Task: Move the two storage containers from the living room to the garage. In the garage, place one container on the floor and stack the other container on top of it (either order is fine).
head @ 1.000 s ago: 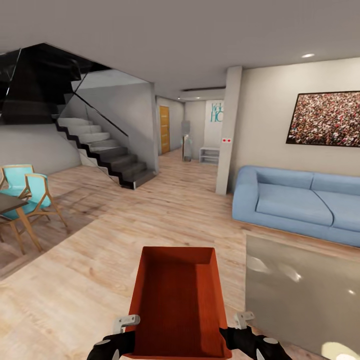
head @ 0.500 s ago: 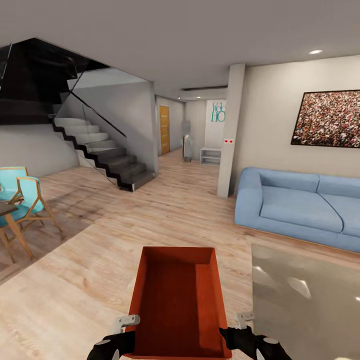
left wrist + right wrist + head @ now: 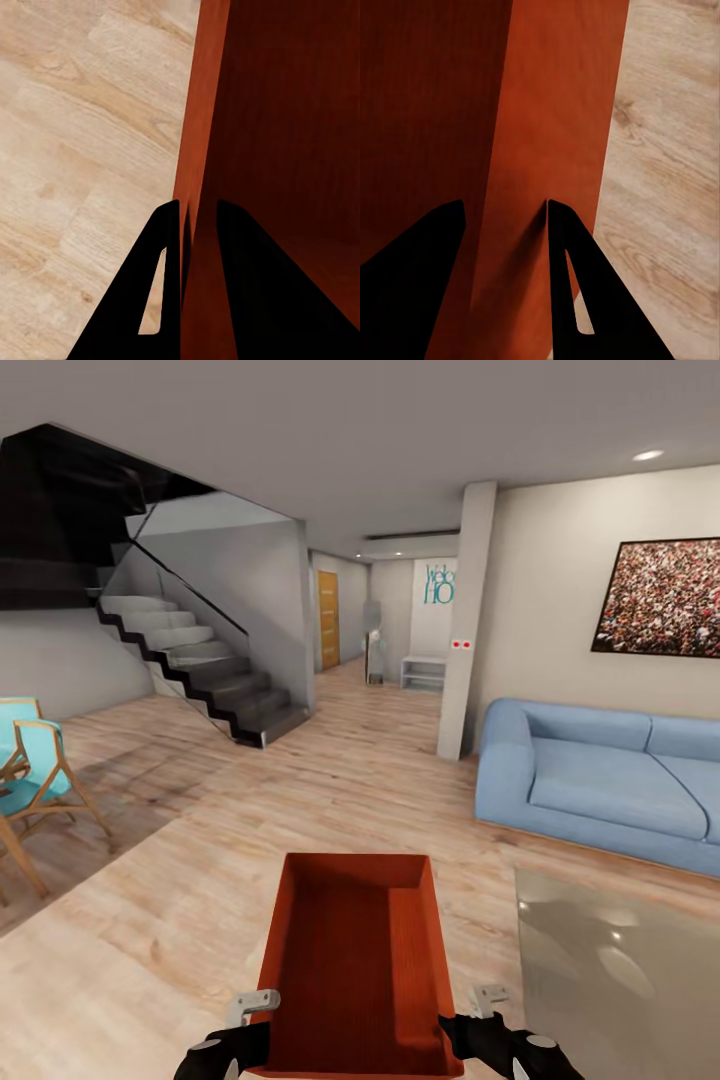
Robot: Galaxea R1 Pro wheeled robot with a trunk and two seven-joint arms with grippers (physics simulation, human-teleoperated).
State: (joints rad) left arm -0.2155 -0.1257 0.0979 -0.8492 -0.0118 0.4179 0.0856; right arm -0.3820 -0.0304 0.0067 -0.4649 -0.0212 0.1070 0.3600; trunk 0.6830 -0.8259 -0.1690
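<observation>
One orange-red lidless storage container (image 3: 352, 960) hangs in front of me over the light wood-plank floor (image 3: 170, 920) of the living room. My left gripper (image 3: 252, 1012) is shut on its left wall, and my right gripper (image 3: 482, 1008) is shut on its right wall. In the left wrist view the black fingers (image 3: 161, 292) straddle the container's thin wall (image 3: 206, 112). The right wrist view has the fingers (image 3: 577, 292) clamped either side of the container's opposite wall (image 3: 551, 105). The second container and the garage are out of view.
A glass coffee table (image 3: 620, 980) lies close on the right, with the blue sofa (image 3: 590, 780) behind it. A pillar (image 3: 465, 620) stands beside the sofa. A staircase (image 3: 200, 670) rises at left, near turquoise chairs (image 3: 30, 770). A hallway with an orange door (image 3: 329, 620) opens straight ahead.
The whole view has shifted as the camera moved: sofa and coffee table slid right, chairs slid left. The container stays fixed between both grippers.
</observation>
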